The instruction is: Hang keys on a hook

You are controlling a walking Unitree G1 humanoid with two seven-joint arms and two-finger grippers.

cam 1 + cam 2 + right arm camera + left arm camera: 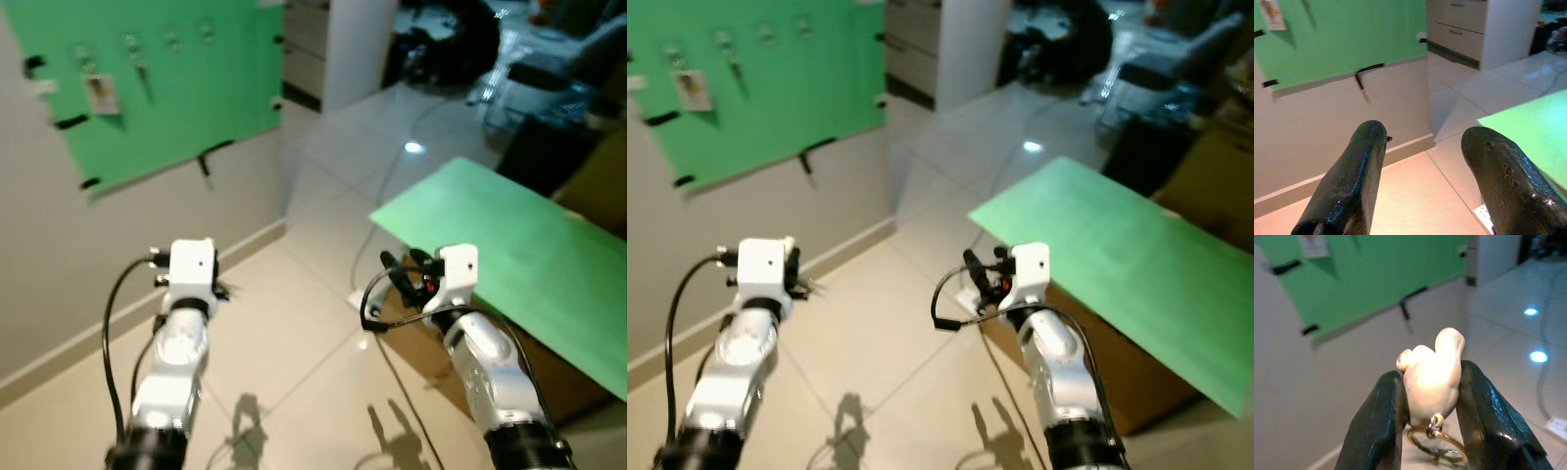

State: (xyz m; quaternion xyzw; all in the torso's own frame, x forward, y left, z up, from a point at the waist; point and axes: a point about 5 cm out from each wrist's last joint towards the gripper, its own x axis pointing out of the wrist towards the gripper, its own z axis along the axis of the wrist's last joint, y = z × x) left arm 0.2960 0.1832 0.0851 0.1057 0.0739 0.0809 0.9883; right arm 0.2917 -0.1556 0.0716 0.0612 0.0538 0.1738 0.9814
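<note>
Green board [176, 88] on the wall sits ahead and above the left gripper [1432, 396], which is clamped on a cream keychain [1432, 377]. Right gripper [1425, 161] hangs spread wide beside the green surface [509, 245], holding nothing.

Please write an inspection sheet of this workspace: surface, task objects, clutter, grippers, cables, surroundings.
Surface: green sheet-covered table top, bare where seen.
Task objects: cream-coloured figure keychain with metal ring; green wall board with small hooks, several already holding items.
Clutter: cardboard box under the table.
Grippers: left gripper shut on the keychain; right gripper open, holding nothing.
Cables: black cables looped at both wrists; thin cable across the floor.
Surroundings: glossy tiled floor, white cabinet.
</note>
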